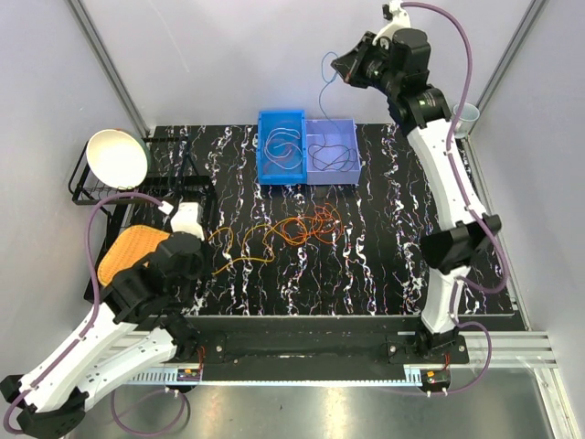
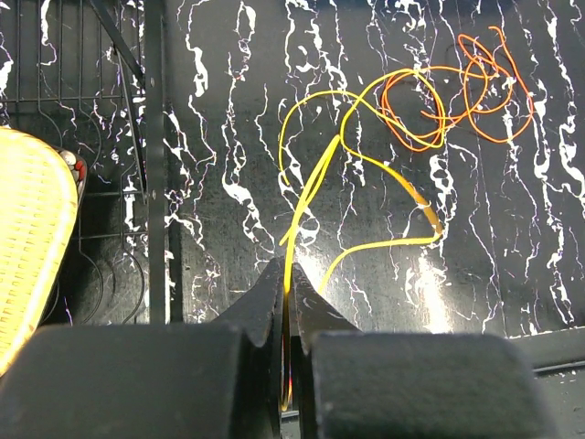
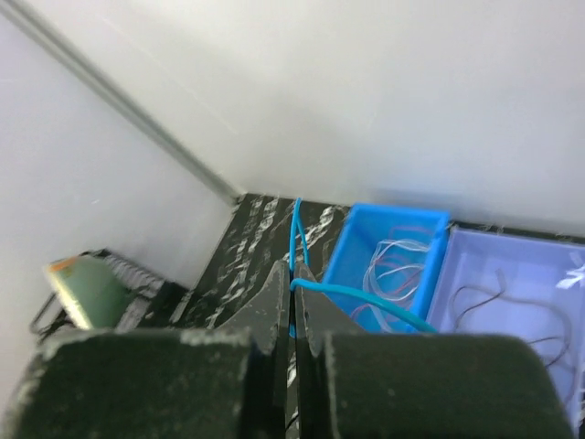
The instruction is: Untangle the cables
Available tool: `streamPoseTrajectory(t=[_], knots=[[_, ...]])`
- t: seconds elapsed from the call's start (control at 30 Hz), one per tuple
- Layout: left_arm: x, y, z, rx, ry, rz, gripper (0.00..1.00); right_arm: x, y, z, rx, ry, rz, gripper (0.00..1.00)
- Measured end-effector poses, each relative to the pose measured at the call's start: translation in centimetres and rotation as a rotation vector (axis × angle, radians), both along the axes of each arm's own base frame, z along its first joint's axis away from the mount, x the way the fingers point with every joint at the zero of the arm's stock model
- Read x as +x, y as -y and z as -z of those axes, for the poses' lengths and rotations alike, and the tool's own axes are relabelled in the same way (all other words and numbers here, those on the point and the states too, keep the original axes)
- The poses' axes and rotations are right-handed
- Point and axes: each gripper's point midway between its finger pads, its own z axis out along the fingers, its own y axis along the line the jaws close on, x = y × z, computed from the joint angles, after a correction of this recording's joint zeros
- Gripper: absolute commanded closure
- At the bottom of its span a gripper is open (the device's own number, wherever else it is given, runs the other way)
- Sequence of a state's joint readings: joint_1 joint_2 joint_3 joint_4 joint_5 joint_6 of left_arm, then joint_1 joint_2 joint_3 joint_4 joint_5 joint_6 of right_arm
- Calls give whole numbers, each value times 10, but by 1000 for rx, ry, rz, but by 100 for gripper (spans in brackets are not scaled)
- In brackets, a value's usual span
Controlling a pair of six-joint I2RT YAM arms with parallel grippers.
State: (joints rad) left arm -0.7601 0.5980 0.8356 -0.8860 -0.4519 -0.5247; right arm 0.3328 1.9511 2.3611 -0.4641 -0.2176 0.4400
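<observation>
Cables (image 1: 292, 229) lie tangled near the blue bin (image 1: 263, 146). Left gripper (image 2: 291, 279) clamps 1 yellow cable (image 2: 320, 178); right gripper (image 3: 293, 274), above the bin, apparently clamps 1 blue cable (image 3: 356, 294).

The yellow cable (image 2: 315, 174) disappears at its near end between the pressed-together fingers of the left gripper (image 2: 291, 274), hiding its tip. The blue cable (image 3: 366, 295) likewise vanishes inside the right gripper (image 3: 292, 274), in a blurred view whose right edge cuts the purple tray (image 3: 539, 261). The left wrist view's left edge crops the woven mat (image 2: 32, 247).
</observation>
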Motion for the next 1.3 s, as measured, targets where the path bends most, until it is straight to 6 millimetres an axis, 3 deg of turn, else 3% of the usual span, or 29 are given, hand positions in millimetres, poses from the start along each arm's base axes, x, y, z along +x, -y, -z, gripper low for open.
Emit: streamPoseTrajectory(t=[0.17, 0.27, 0.5, 0.6, 0.73, 0.87, 0.93, 1.0, 1.03, 1.07, 1.17, 1.3], knots=[[0, 0, -1, -2, 3, 0, 100, 38, 6, 2, -62, 76, 72, 100], [-1, -2, -4, -14, 16, -1, 100, 59, 12, 14, -111, 101, 118, 100], [-3, -4, -10, -37, 42, -4, 100, 104, 14, 74, -166, 66, 163, 100], [-3, -4, -10, -37, 42, -4, 100, 123, 8, 121, -177, -1, 154, 100], [-3, -4, -10, -37, 42, -5, 100, 140, 1, 214, -205, -167, 140, 100], [-4, -5, -10, -39, 45, -5, 100, 132, -1, 307, -249, -369, 118, 100], [-4, -5, -11, -43, 48, -5, 100, 124, 1, 332, -265, -434, 113, 100], [-4, -5, -12, -44, 49, -6, 100, 118, 1, 342, -273, -471, 106, 92], [-4, -5, -12, -44, 49, -6, 100, 118, 1, 342, -271, -473, 101, 83], [-4, -5, -12, -44, 50, -6, 100, 118, -1, 340, -266, -469, 96, 66], [-4, -5, -12, -44, 50, -7, 100, 118, -3, 338, -257, -466, 87, 58], [-4, -5, -12, -45, 51, -7, 100, 114, -4, 337, -260, -473, 72, 34]])
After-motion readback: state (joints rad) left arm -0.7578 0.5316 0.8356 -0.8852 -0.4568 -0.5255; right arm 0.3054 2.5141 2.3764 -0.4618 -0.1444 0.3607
